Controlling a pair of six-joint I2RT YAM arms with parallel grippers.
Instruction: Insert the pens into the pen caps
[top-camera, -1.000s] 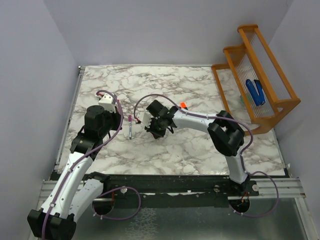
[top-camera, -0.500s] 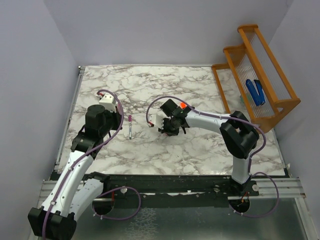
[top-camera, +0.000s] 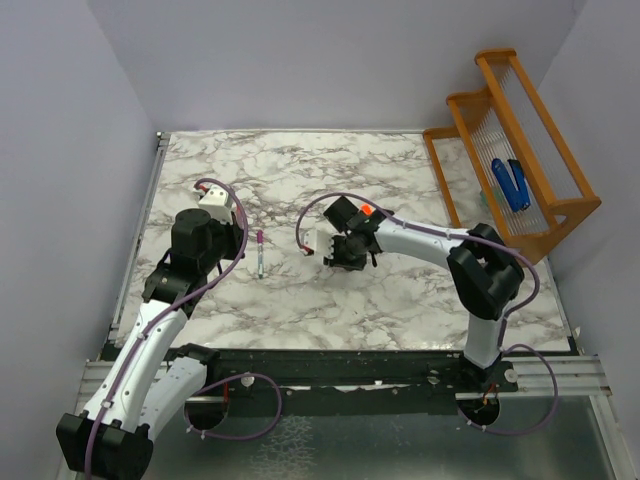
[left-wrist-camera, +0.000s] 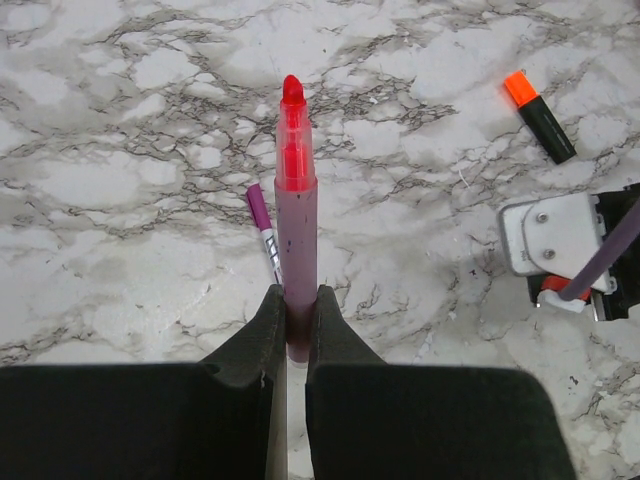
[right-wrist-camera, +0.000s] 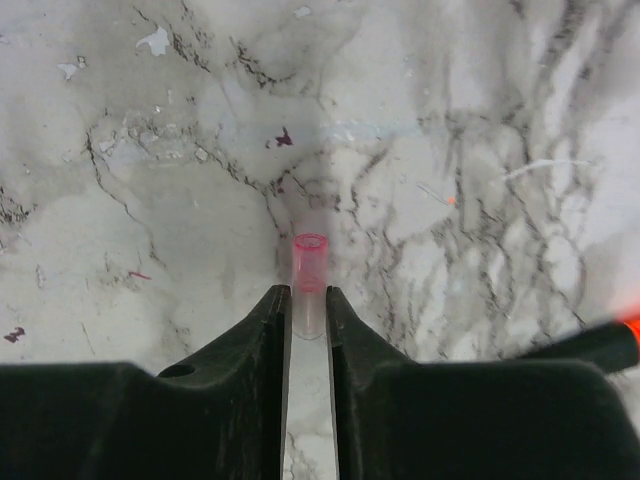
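Note:
My left gripper (left-wrist-camera: 297, 295) is shut on the slim pink pen (left-wrist-camera: 297, 215), whose red tip points away from me above the marble table. It shows at the left in the top view (top-camera: 233, 257). A slim whitish-grey pen (left-wrist-camera: 266, 235) with a magenta end lies on the table just under it, also in the top view (top-camera: 260, 252). My right gripper (right-wrist-camera: 307, 295) is opening around a small translucent pink cap (right-wrist-camera: 309, 265), open end forward, and sits mid-table (top-camera: 343, 262). The stubby black marker with orange tip (top-camera: 366, 211) lies just behind it, also seen in the left wrist view (left-wrist-camera: 538, 103).
An orange wooden rack (top-camera: 530, 150) stands at the right edge with blue chunky objects (top-camera: 510, 183) in it. The right arm's wrist camera (left-wrist-camera: 555, 235) shows at the right of the left wrist view. Walls close the table on the left, back and right.
My right gripper has moved right, away from the pen lying on the table, with the cap in it. The left arm has not moved.

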